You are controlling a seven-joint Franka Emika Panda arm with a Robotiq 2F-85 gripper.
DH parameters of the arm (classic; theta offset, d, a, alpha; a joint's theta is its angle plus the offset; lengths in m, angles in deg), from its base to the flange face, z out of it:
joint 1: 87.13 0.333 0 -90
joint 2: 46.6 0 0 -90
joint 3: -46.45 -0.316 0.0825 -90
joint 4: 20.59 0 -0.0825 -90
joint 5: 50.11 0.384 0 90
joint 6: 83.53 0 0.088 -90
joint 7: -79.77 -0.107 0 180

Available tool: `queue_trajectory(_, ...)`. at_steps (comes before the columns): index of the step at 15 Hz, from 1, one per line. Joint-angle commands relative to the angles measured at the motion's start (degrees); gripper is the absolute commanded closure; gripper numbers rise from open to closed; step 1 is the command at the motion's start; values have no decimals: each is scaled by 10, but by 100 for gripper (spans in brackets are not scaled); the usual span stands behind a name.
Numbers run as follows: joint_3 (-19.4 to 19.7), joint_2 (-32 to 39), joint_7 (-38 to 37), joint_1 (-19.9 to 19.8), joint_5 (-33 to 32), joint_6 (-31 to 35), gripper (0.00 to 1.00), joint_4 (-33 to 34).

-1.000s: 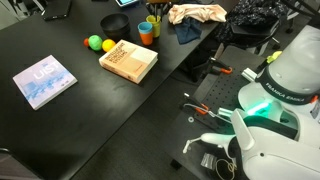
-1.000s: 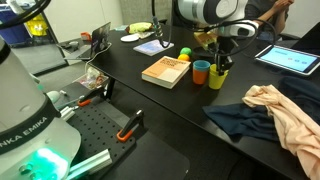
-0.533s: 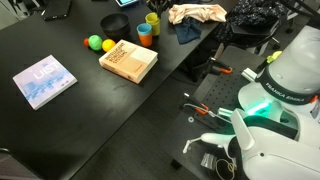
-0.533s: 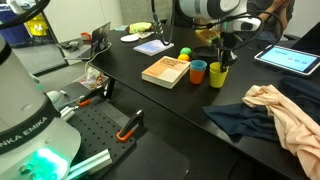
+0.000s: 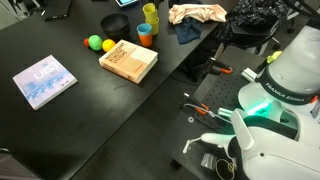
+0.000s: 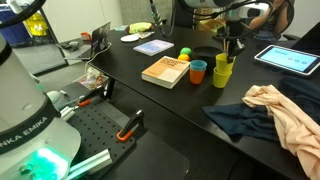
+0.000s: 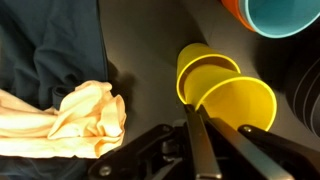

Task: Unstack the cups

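Gripper (image 7: 196, 120) is clamped on the rim of the top yellow cup (image 7: 243, 100), one finger inside, one outside. The cup is tilted & lifted above the lower yellow cup (image 7: 198, 62), which stands on the table (image 7: 140, 40). Just beyond, a blue cup (image 7: 285, 12) sits nested in an orange cup (image 6: 198, 75), near the brown book (image 6: 166, 71). Step in hand, prob.: splitting the yellow pair. Next: carry it sideways to bare table, set upright, let go, then do the orange/blue stack.
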Motion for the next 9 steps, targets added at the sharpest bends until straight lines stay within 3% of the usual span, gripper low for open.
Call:
queue_trajectory(1,11,-18,-20,6,-10,-2,97,-1)
queue_trajectory(9,12,-71,-16,2,-21,-45,97,-17)
